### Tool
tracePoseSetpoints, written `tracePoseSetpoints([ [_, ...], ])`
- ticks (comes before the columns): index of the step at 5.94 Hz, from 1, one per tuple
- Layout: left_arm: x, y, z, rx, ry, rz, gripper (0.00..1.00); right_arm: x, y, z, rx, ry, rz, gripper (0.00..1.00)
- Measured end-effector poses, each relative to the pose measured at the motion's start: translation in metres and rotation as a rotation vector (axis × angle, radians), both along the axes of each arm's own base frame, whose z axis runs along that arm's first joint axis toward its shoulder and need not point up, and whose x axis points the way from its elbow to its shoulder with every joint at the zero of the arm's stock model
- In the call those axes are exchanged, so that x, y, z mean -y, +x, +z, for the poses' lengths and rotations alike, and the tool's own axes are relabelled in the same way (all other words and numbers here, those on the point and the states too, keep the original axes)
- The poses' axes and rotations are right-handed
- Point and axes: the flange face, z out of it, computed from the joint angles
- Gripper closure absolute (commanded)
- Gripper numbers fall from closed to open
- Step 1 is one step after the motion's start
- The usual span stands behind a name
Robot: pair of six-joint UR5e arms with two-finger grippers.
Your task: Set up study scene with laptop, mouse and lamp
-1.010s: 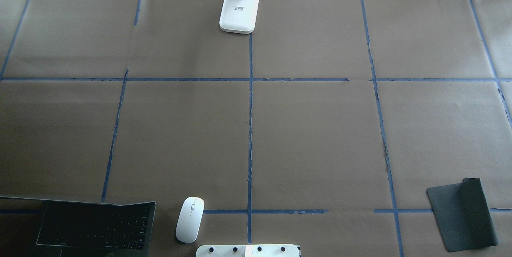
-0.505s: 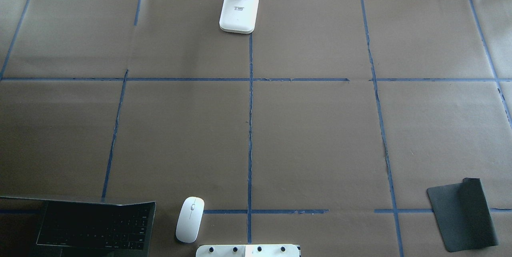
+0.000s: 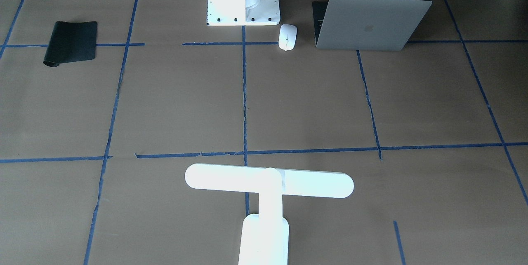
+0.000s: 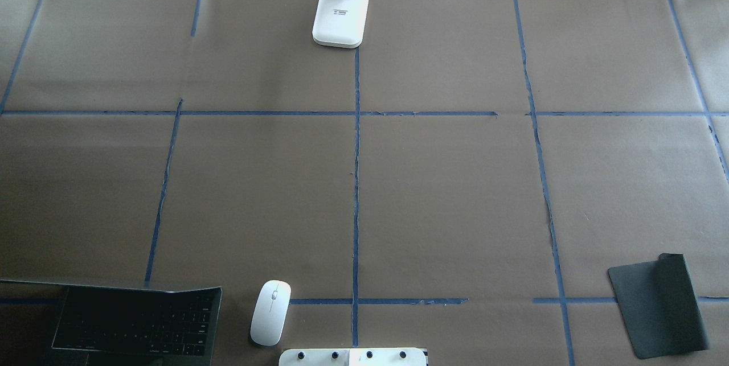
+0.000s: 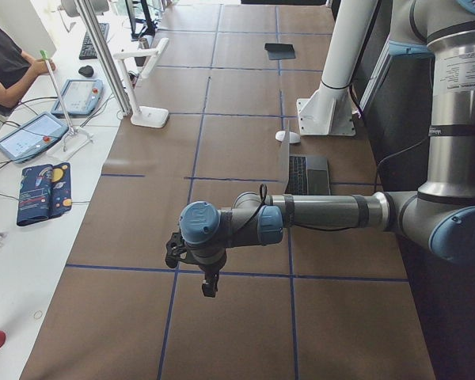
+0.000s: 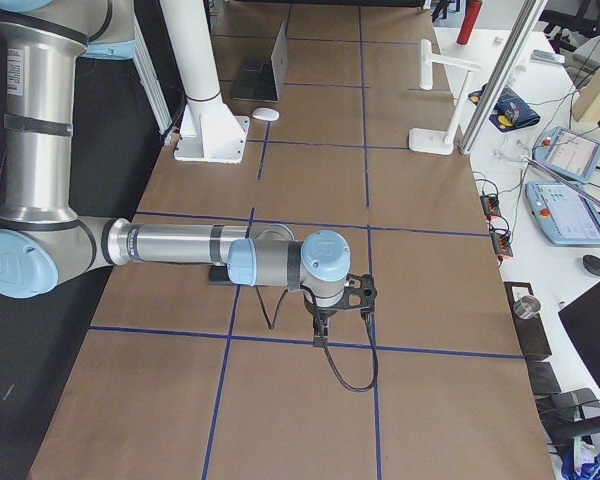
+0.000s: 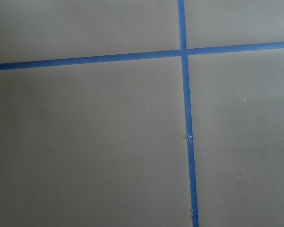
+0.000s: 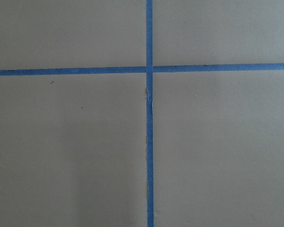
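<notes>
Both my jaws are wide open, and the job looks hardly begun: laptop (image 4: 136,320) and mouse (image 4: 270,313) sit bottom left, lamp (image 4: 340,16) top middle.

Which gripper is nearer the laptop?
Left. The left gripper hangs out to the robot's left of the laptop; the right gripper hangs far off past the pedestal, on the other side.

grey laptop (image 3: 371,24), white mouse (image 3: 287,37), white lamp (image 3: 269,184)
</notes>
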Motion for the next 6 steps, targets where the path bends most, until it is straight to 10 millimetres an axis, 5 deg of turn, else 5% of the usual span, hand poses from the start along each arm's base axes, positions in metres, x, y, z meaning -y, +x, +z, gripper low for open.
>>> tracePoseSetpoints([
  [3,0.003,0.000,-0.030,0.004,0.023,-0.028,0.00,0.015,0.000,-0.014,0.003,0.025,0.004,0.00],
  [6,-0.022,0.004,-0.137,0.007,-0.053,-0.120,0.00,0.018,0.000,-0.016,0.005,0.029,0.005,0.00],
])
